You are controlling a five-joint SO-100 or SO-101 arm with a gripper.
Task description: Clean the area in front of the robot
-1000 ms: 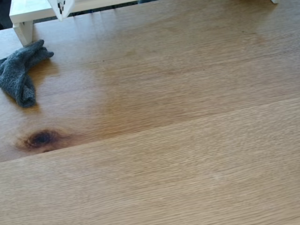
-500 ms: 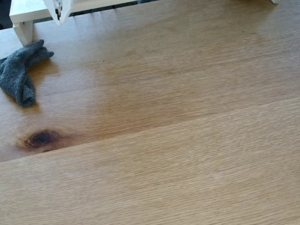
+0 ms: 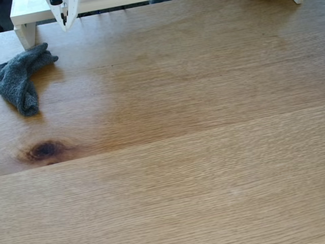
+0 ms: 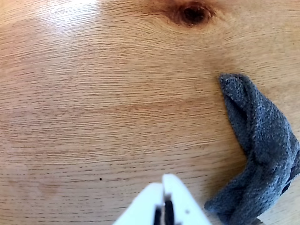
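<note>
gripper (image 4: 163, 187) hanging w/ jaws together, empty, beside cloth (image 4: 262, 150) lying on table (image 3: 203, 168); prob soft, light, limp — pinching a raised fold looks best.

Light-brown oak tabletop (image 3: 203, 152), dark knot at left; white robot gripper (image 4: 163, 180) closed above it.

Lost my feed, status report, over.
Gripper shut, empty, above bare tabletop. Grey knitted cloth lies beside it, untouched. Nothing in the way.
</note>
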